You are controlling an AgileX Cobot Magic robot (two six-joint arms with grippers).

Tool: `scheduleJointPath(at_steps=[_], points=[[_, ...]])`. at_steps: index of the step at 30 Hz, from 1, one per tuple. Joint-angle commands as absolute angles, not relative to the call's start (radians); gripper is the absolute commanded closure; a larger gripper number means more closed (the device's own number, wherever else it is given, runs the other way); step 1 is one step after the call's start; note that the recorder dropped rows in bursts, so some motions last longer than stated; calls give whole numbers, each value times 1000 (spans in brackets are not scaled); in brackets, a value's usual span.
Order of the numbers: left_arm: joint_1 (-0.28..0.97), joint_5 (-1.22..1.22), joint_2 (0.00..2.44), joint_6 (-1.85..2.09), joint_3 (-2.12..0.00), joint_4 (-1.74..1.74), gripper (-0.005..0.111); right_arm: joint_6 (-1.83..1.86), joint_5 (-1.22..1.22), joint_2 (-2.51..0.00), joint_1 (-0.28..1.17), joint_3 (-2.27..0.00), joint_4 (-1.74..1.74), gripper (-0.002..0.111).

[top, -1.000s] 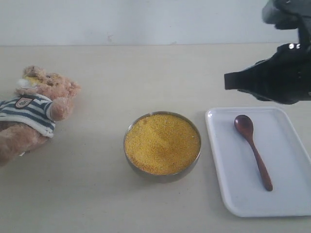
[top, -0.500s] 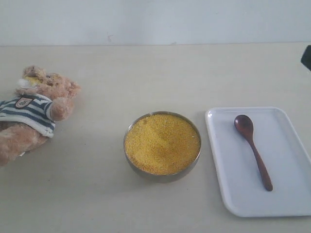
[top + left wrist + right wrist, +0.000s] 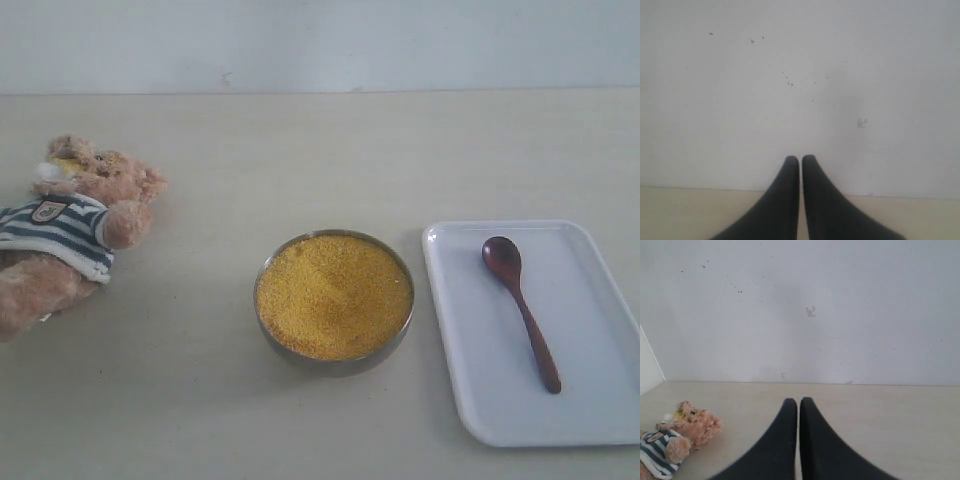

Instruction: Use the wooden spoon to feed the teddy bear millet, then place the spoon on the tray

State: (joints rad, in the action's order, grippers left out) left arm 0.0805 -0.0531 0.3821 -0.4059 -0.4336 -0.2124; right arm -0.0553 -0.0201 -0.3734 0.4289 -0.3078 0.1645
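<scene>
The teddy bear (image 3: 70, 225) lies on its back at the table's left, with yellow grains on its muzzle; the right wrist view also catches the teddy bear (image 3: 677, 440). The millet (image 3: 333, 294) fills a round metal bowl (image 3: 331, 364) at the middle. The wooden spoon (image 3: 520, 307) lies in the white tray (image 3: 610, 425) at the right, bowl end toward the far side. Neither arm shows in the exterior view. My left gripper (image 3: 800, 159) is shut and empty, facing the wall. My right gripper (image 3: 798, 401) is shut and empty above the table.
A pale wall (image 3: 320, 40) stands behind the beige table (image 3: 180, 400). The tray reaches the right edge of the exterior view.
The right arm, which hung above the tray's far right one second ago, has drawn back out of the exterior view. Spoon, bowl and bear have not moved.
</scene>
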Motion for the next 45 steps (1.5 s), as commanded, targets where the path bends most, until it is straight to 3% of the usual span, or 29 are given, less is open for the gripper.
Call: scheduleJointPath(at_steps=[1,7,11,17,20,25,31,45], points=[[78,-53,375,-412,-428,-206,103,-50,-16,-371,428,-307,159,107],[80,-53,373,-412,-428,-206,103,-50,-16,-371,428,-307,159,107],[70,-53,333,-215,-428,-311,103,-50,-16,-371,428,-307,159,107],[-62,-114,254,-181,-427,-299,103,-50,-16,-371,428,-307,159,107],[-134,-197,191,-266,-313,-295,103,-50,-16,-371,428,-307,159,107],[-139,-30,0,-414,0,-295,103,-50,-16,-371,428,-307,161,107],[-142,-304,0,-501,0,-286,103,-50,-10,-371,428,-307,161,107],[-142,-315,0,-489,0,-206,103,-50,-14,-371,428,-307,161,107]])
